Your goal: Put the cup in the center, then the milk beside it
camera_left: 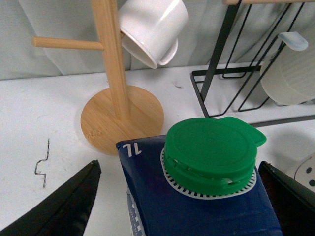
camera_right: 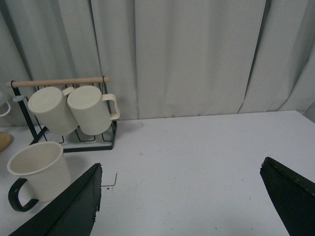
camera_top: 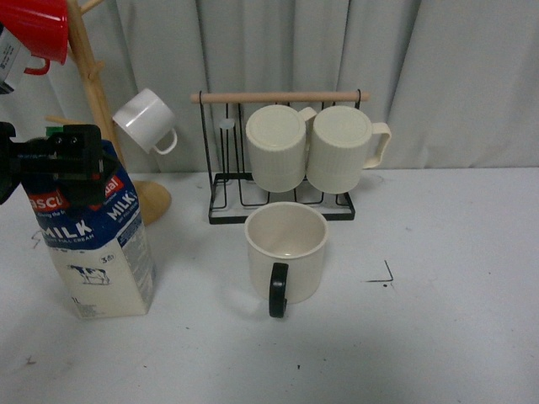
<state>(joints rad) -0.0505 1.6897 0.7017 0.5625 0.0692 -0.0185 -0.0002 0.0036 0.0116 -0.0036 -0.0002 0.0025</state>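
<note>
— So where does the tall blue-and-cream gable-top milk carton (camera_top: 97,252) stand?
— At nine o'clock of the wide cream mug with the black handle (camera_top: 286,248), well apart from it. The mug sits in the marked white centre patch (camera_top: 358,290). The left gripper (camera_top: 72,168) straddles the carton's green cap (camera_left: 209,147) with its jaws apart. It should close squarely and lift the carton upright.
— And the right gripper (camera_right: 182,201)?
— Spread wide, empty.

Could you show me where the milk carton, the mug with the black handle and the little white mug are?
Milk carton (camera_top: 109,288): front view, cream lower front panel.
Cup with black handle (camera_top: 300,268): front view, outer side wall.
Small white mug (camera_top: 140,118): front view, its side wall.
</note>
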